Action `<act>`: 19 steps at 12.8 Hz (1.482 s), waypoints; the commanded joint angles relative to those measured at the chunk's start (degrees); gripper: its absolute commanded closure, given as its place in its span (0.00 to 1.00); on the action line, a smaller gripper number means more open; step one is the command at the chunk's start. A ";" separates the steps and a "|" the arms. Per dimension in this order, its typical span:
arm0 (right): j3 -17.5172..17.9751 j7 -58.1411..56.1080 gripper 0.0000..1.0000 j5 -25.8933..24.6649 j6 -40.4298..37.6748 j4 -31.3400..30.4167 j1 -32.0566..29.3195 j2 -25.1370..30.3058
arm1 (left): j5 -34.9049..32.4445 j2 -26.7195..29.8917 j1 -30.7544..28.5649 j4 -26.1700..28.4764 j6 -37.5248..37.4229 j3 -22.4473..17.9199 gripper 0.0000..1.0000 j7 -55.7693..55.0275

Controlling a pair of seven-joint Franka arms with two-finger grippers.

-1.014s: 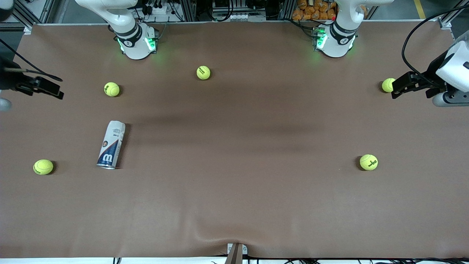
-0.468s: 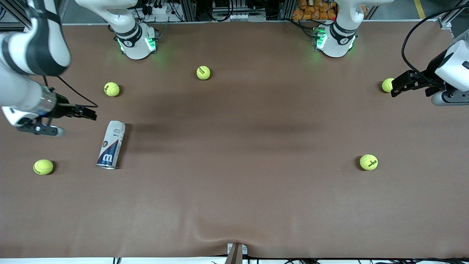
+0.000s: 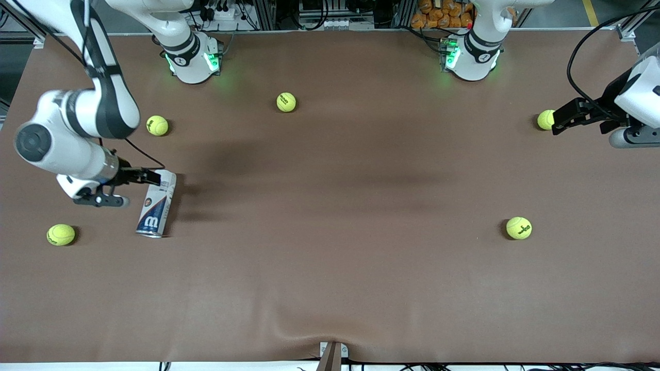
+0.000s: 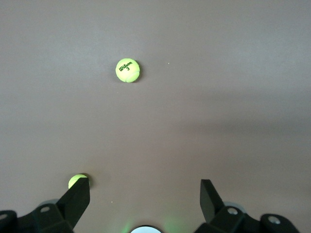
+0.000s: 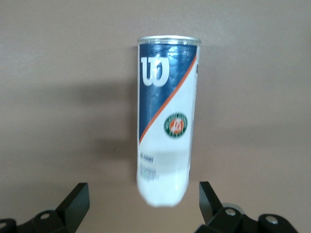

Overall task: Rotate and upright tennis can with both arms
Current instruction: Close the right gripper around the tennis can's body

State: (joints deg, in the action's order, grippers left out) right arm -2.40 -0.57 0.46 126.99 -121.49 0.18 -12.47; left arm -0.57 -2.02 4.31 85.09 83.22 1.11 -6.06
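Now, sweeping the front view from its left edge, we first meet a tennis ball [image 3: 61,234] near the right arm's end of the table, with the right gripper [image 3: 154,178] at about two o'clock from it. That gripper's fingers are spread wide, and in its wrist view they flank the white closed end of the tennis can [image 3: 156,203] without touching it. The can lies on its side on the brown table [image 3: 330,268], silver rim toward the front camera.

We judge the main risk to be a slip. The can is smooth and round, so if the fingers shut near the rounded end instead of on the straight wall, it could squirt out or roll toward the ball at eight o'clock. Coming in too low could also knock it askew.

Further along, a ball [image 3: 286,102] sits at eleven o'clock of the table's centre. Another ball [image 3: 518,228] lies toward the left arm's end. The left gripper [image 3: 559,123] waits, wide open, high above the table.

Against half a second ago, our right gripper has swung from short of the can to its white end. The can, the balls and the left arm have not moved.
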 commanded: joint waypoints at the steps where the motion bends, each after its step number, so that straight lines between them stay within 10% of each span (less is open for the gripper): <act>1: 0.03 -4.08 0.00 -0.81 8.51 -1.73 -1.41 -3.85 | 0.40 0.35 -0.44 -0.54 -0.78 0.20 0.00 -0.44; 18: 0.12 -3.56 0.00 -0.55 17.41 -0.59 -2.73 -14.60 | 0.39 0.52 -0.79 -0.72 -0.43 0.38 0.00 -0.53; 19: 0.03 -3.56 0.14 -0.55 17.33 -0.24 -2.73 -14.60 | 0.39 0.61 -0.79 -0.72 -0.43 0.47 0.00 -0.53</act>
State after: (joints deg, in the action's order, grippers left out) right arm -2.87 -4.17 0.44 144.06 -122.37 -1.85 -26.74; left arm -0.57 -1.97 3.80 84.66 83.22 1.22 -6.27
